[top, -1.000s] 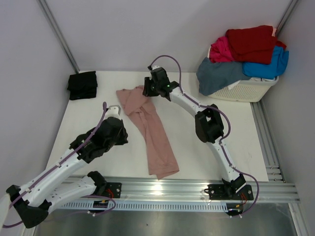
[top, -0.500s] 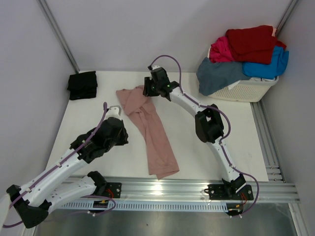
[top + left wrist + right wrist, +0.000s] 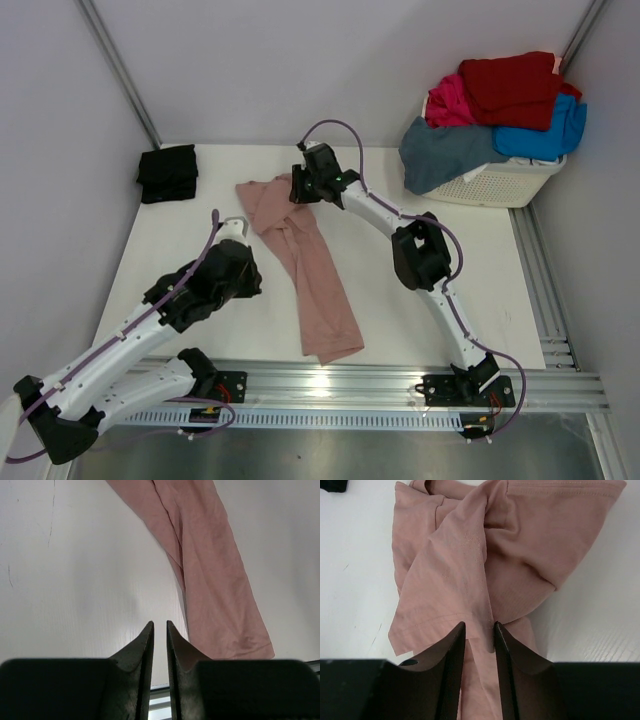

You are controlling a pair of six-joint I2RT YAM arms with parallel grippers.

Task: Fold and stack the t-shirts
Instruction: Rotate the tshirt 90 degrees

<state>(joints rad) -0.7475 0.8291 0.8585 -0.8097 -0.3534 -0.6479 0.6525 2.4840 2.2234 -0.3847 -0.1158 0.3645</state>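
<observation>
At the far left, toward the back of the worktop, a black t-shirt lies folded into a small square, well apart from everything else.

Nearer the front, the left claw hangs over bare worktop. Its two fingers are almost together, with only a thin slit between the tips, and nothing is in them. It sits just to the left of the pink cloth without touching it.

The dusty-pink t-shirt lies in the middle of the worktop as a long, narrow, crumpled strip. It runs on a slant from the back left down to the front edge, where its lower end stops near the metal rail. Its upper end is bunched and wider, with a sleeve hem turned out to one side.

The right claw is down at that bunched upper end. Its fingers are narrowly parted and closing around a raised ridge of the pink fabric, but do not grip it yet.

At the far right back corner stands a white slatted laundry basket piled with more shirts. A slate-blue t-shirt spills over its left rim, a magenta t-shirt sits behind it, a red t-shirt is on top, and a bright-blue t-shirt is on the right.
</observation>
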